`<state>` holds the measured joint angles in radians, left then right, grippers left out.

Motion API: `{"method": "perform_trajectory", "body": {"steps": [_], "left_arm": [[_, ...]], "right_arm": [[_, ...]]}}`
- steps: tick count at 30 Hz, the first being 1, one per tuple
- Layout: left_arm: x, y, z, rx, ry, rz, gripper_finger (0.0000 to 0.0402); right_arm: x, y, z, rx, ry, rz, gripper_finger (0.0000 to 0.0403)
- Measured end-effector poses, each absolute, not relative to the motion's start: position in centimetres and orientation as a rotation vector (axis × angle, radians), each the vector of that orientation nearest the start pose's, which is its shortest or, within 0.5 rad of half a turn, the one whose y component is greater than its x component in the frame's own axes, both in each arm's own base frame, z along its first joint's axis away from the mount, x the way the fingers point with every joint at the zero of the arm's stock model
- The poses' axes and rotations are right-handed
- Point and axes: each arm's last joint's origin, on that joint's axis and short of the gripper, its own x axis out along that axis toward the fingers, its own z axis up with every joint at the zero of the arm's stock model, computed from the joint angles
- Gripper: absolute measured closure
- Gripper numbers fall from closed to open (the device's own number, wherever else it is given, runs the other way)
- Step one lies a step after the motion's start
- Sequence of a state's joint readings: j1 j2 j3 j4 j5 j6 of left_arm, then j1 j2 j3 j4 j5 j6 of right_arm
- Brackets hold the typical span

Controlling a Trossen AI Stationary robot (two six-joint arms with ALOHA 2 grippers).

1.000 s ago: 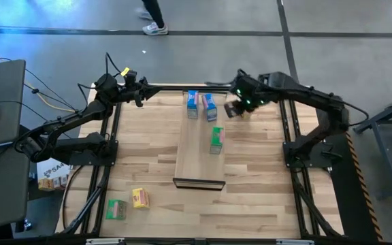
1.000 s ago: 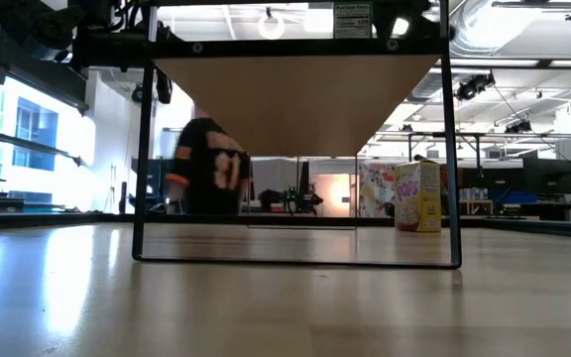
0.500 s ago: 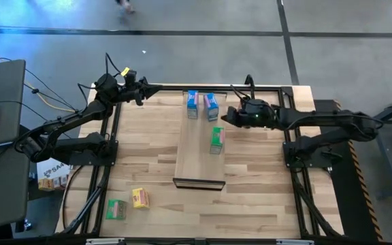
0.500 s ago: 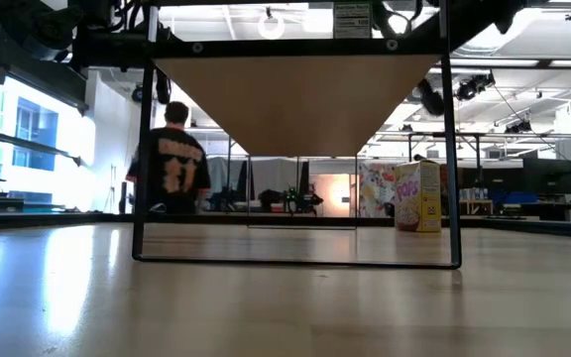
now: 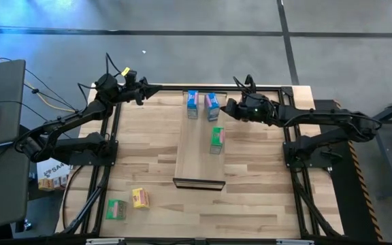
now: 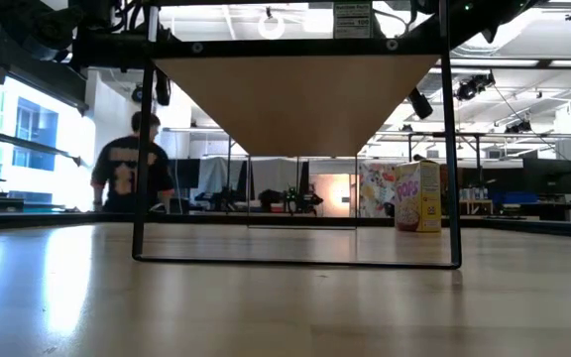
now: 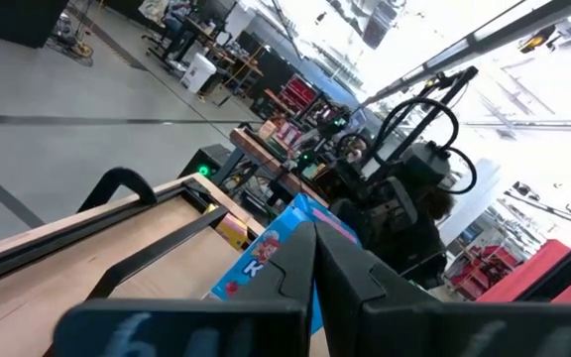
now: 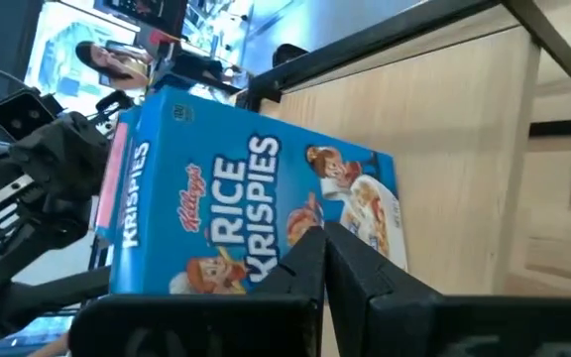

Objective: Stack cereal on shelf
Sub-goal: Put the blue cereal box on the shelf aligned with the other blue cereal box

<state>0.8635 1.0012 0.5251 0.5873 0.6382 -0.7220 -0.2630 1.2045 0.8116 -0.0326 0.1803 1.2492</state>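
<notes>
Right hand [image 5: 227,109] shut — blue cereal box [image 5: 211,106] just beside it

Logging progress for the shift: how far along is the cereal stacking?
Done: three boxes stand on the shelf, two blue and one green. In hand: nothing; the right claw is shut beside a blue box. Left: a green box and a yellow box on the table.

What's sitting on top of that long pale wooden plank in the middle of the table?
The long light-wood plank carries three small cardboard cereal boxes: two blue ones at its far end and a green one nearer its middle. The right claw, shut, hovers beside the blue pair.
</notes>
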Motion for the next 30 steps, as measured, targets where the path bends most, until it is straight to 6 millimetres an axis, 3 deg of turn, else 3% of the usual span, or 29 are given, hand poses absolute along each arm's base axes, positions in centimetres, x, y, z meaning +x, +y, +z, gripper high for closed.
{"method": "perform_trajectory", "body": {"steps": [15, 30], "left_arm": [[15.2, 15.1, 27.5, -0.641, -0.141, 0.192, 0.0401], [15.2, 15.1, 27.5, -0.64, -0.14, 0.192, 0.0401]], "right_arm": [[25.6, -6.0, 27.2, 1.267, 0.149, -0.566, 0.0403], [26.4, -6.0, 27.2, 1.278, 0.139, -0.491, 0.0403]]}}
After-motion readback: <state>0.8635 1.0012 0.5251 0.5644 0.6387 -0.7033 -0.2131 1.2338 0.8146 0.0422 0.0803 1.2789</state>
